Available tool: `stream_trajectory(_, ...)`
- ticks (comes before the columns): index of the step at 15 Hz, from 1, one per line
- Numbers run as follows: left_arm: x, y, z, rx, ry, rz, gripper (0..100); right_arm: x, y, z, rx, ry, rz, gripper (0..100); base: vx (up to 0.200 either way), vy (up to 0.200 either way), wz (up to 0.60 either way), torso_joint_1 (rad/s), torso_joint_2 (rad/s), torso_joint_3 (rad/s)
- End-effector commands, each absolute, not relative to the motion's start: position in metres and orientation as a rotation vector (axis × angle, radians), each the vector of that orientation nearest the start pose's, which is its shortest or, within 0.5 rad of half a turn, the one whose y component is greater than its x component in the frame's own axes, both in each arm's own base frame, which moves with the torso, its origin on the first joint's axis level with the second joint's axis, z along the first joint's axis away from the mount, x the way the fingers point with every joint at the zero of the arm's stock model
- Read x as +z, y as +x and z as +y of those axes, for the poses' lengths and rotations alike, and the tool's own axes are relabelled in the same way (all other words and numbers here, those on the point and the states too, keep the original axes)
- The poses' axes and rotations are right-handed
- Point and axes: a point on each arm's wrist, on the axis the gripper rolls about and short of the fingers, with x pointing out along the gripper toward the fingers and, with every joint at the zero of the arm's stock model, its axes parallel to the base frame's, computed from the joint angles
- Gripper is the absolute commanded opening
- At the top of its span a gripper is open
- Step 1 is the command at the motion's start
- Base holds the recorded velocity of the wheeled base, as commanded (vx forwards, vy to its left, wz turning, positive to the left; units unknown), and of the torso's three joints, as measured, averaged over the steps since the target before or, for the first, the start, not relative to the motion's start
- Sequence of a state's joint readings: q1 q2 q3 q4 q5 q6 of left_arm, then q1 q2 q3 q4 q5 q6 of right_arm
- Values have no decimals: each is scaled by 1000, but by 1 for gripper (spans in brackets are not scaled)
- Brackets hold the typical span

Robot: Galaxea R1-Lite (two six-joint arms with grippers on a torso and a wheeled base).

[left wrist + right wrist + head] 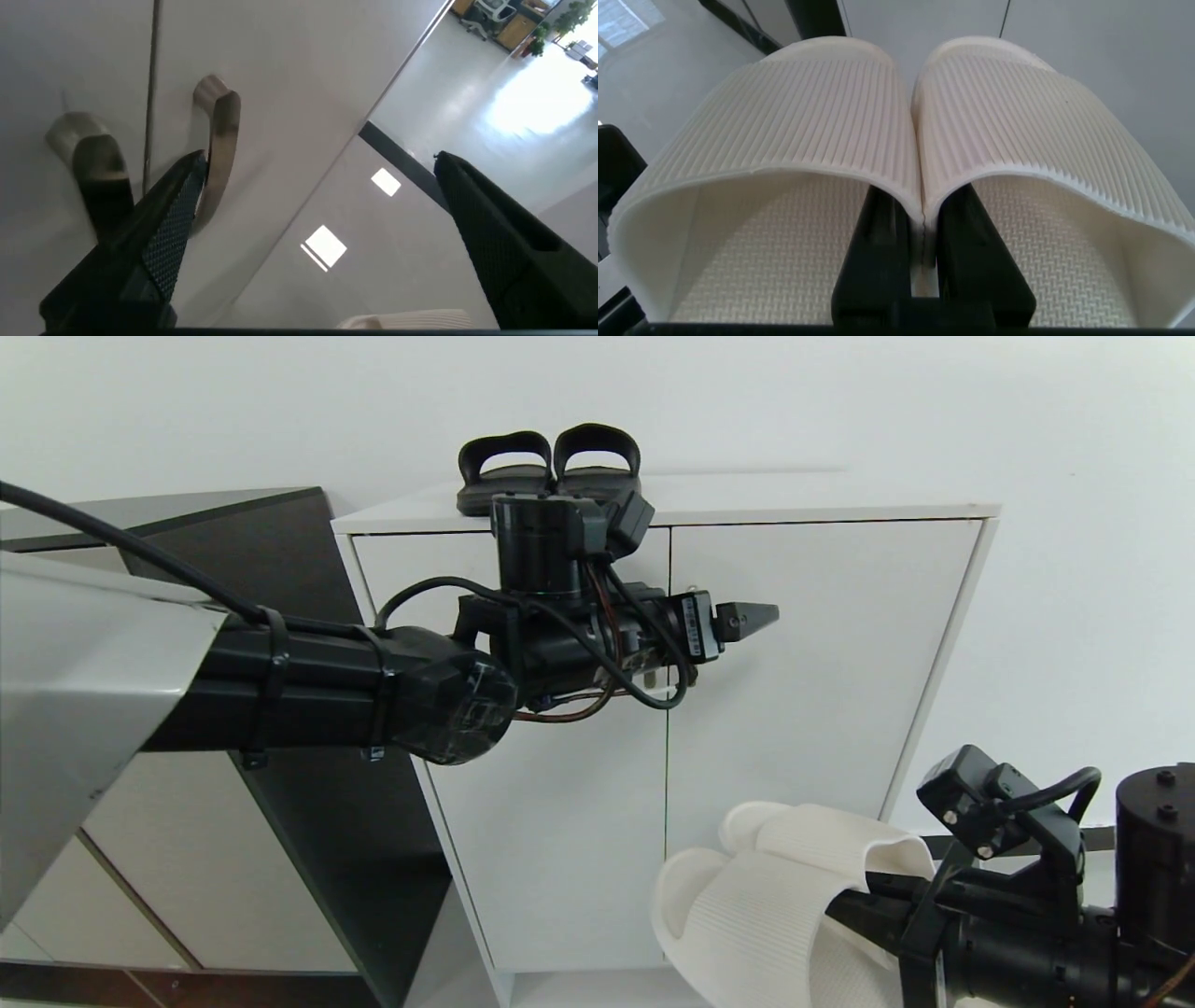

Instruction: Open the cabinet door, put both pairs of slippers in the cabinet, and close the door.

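Observation:
The white cabinet [794, 709] stands with both doors shut. A black pair of slippers [549, 467] rests on its top. My left gripper [747, 616] hovers at the seam between the doors. Its fingers are open, and one finger [168, 233] sits right beside the two metal handles [220, 131]. Nothing lies between the fingers. My right gripper [864, 905] is low, in front of the right door. It is shut on the inner edges of the white ribbed slippers [906, 121], and holds the pair [775, 887] side by side with the toes toward the cabinet.
A dark slanted panel [308, 616] with grey faces stands against the cabinet's left side. A plain white wall [1074, 429] lies behind and to the right. Glossy floor [392, 215] spreads beyond the cabinet.

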State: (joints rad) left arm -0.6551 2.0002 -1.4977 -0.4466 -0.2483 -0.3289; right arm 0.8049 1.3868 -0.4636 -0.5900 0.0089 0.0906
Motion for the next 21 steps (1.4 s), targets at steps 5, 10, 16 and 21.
stream_trajectory(5, 247, 324, -257, -885, -294, 216, 0, 165, 142, 149, 790, -55, 364, 0, 0, 0, 0, 0, 0, 0)
stream_trajectory(10, 255, 290, -256, -937, -290, 230, 0, 166, 125, 145, 910, -47, 359, 0, 0, 0, 0, 0, 0, 0)
stream_trajectory(16, 257, 249, -248, -988, -272, 257, 0, 167, 114, 136, 976, -63, 376, 0, 0, 0, 0, 0, 0, 0)
stream_trajectory(21, 258, 222, -216, -973, -284, 155, 0, 166, 114, 136, 978, -76, 380, 0, 0, 0, 0, 0, 0, 0)
